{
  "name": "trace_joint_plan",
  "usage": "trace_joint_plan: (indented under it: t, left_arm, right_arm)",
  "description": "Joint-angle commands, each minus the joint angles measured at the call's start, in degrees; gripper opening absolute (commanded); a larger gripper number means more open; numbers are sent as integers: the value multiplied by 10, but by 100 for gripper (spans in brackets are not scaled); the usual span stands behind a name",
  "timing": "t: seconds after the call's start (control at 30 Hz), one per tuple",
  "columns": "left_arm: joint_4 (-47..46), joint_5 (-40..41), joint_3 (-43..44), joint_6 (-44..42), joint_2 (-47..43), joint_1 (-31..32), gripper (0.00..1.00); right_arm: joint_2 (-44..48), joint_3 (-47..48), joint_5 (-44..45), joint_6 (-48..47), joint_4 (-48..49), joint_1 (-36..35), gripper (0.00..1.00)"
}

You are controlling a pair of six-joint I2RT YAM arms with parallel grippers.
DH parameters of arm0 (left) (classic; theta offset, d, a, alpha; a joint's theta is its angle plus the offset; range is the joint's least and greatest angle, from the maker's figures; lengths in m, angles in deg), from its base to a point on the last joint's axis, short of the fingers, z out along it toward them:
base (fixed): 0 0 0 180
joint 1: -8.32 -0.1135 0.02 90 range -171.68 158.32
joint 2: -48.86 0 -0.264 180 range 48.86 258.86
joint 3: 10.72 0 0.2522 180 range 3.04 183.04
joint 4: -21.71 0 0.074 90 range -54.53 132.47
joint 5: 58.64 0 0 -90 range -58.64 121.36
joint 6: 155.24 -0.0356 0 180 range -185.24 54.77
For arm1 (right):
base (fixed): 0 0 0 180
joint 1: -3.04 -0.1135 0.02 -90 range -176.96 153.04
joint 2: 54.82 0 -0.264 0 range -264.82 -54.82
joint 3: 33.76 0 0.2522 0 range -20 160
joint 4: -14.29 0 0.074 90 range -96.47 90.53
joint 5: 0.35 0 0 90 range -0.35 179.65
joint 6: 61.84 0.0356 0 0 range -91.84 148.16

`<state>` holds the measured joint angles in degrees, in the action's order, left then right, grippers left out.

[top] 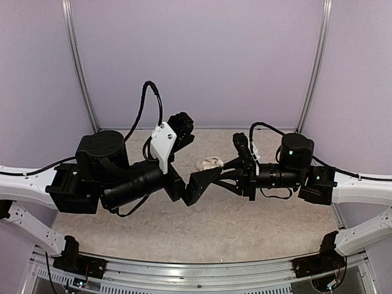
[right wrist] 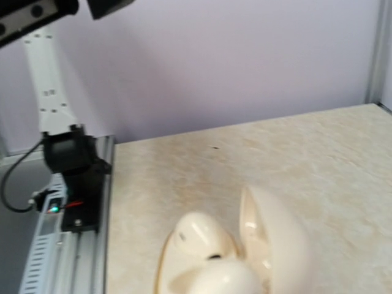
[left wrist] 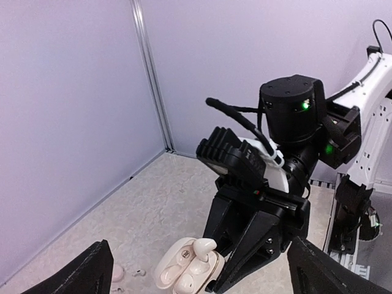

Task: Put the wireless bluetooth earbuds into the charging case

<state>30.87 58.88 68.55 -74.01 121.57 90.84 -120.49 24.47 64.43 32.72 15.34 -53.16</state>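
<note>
The charging case [left wrist: 174,269] is held open above the table, its lid [right wrist: 275,239] raised. One earbud [left wrist: 205,247] stands tilted up out of its well; in the right wrist view this earbud [right wrist: 205,229] sits very close. A second earbud [left wrist: 185,282] lies low in the case. My left gripper [left wrist: 197,243] is open wide, its fingers [left wrist: 92,269] either side of the case and apart from it. My right gripper [left wrist: 229,283] is partly shut, its tips gripping the case's near edge. From above, the case [top: 208,163] shows between left gripper [top: 188,184] and right gripper [top: 217,168].
A small pinkish round piece [left wrist: 116,274] and a tiny white bit [left wrist: 139,271] lie on the table left of the case. Walls close the back and sides. The metal rail [right wrist: 67,245] runs along the table's near edge.
</note>
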Motion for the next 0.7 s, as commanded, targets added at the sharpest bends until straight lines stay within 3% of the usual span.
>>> trace_joint_plan:
  t: [0.0,0.3,0.67]
  left_arm:
    - [6,22,6,126,6,-30,99]
    - [42,9,41,231,57,-59,99]
    - [78,6,81,249,106,-77,99]
  right_arm:
    - [12,22,56,-5,-13,-3,0]
    - [12,28,93,4,-28,-4,0]
    - [1,35,90,4,-37,-6,0]
